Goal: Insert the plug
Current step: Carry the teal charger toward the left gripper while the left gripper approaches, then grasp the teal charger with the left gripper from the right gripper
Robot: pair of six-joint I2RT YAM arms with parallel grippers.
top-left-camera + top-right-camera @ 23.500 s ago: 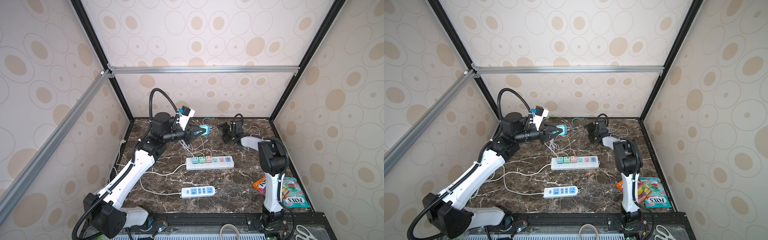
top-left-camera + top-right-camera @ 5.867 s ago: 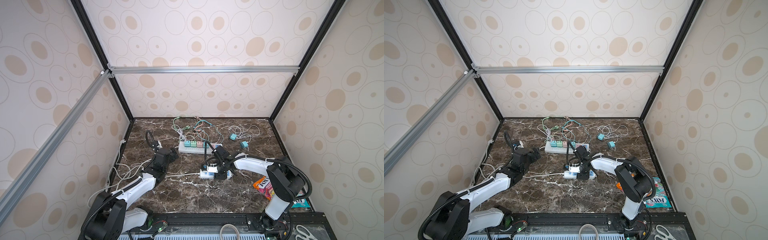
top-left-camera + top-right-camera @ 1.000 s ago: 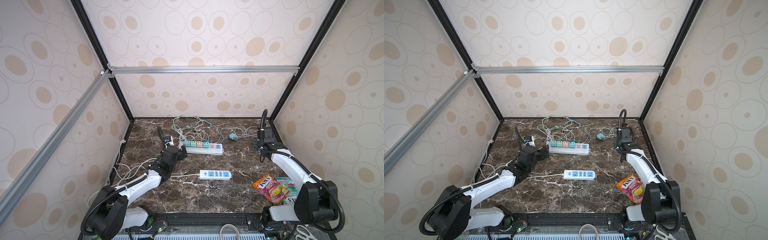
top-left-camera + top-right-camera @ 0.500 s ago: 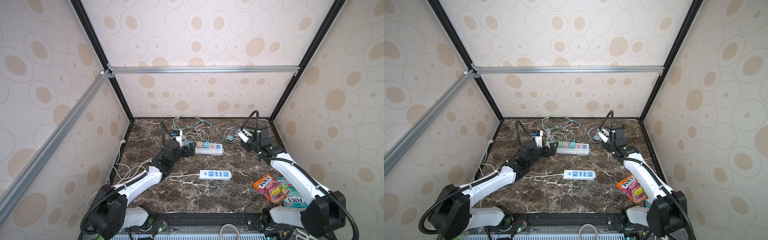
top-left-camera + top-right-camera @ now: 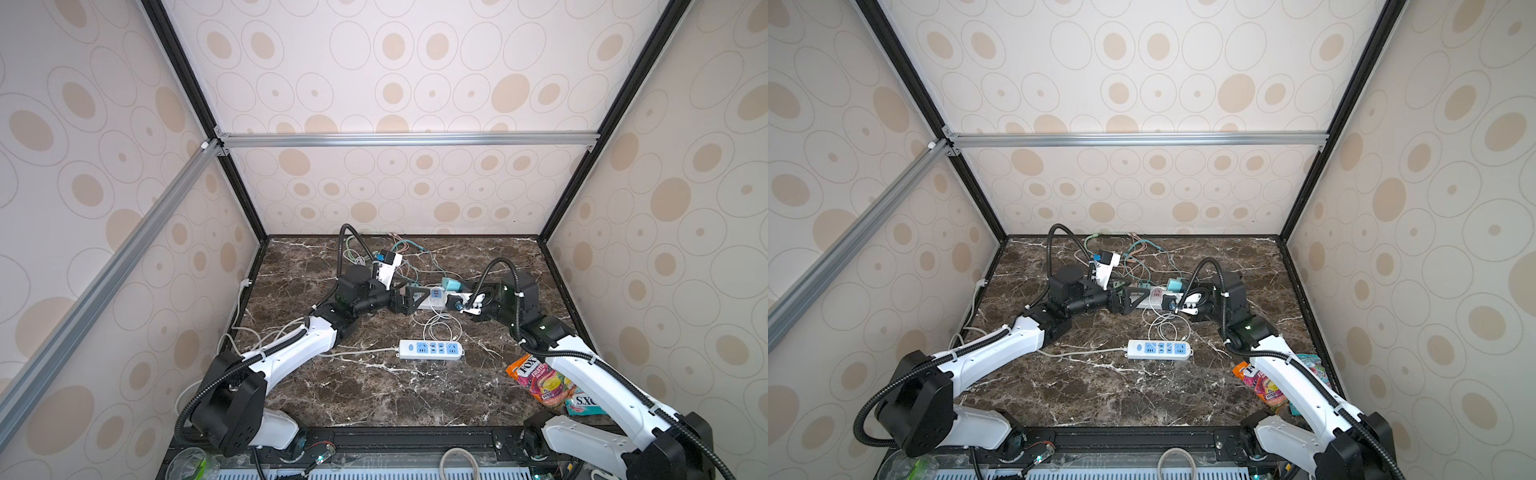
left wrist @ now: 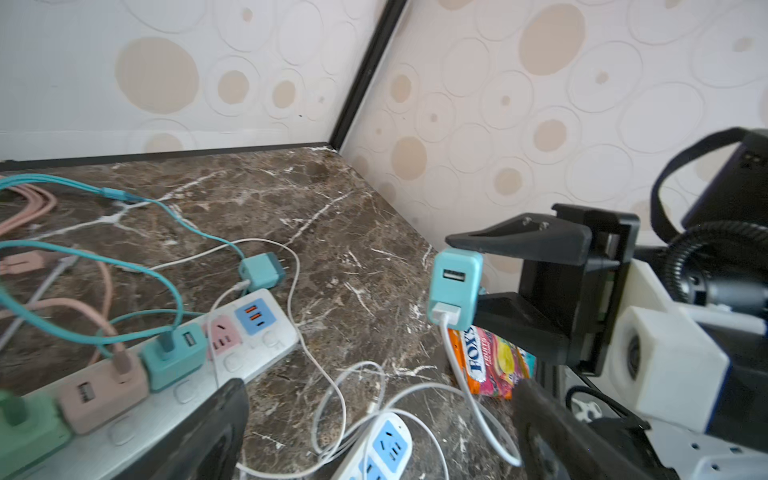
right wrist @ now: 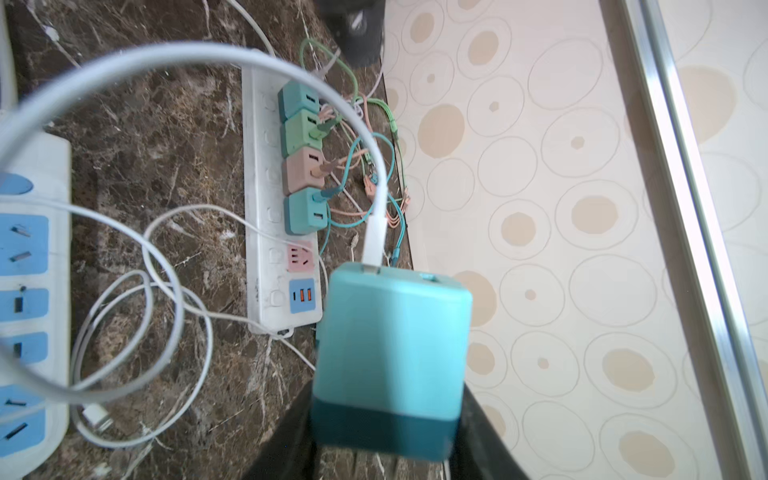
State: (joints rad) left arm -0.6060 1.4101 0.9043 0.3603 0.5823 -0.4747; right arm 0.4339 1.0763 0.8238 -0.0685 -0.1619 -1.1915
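Your right pincer [image 6: 463, 272] pinches the teal plug [image 7: 390, 353] near the charger-filled power strip's [image 7: 262, 249] end; your left pincer [image 5: 411, 298] is spread wide over that strip.

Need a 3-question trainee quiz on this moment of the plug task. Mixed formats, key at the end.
1. Multiple choice: what does the right gripper hold?
A) a teal charger block with a white cable plugged into it
B) the candy bag
C) the blue-socket strip

2. True or false: the left gripper stands open and holds nothing.

3. Short answer: how many charger blocks are already plugged into the long white strip, as the right wrist view shows?

Key: 1 A; 2 true; 3 four (teal, green, pink, teal).
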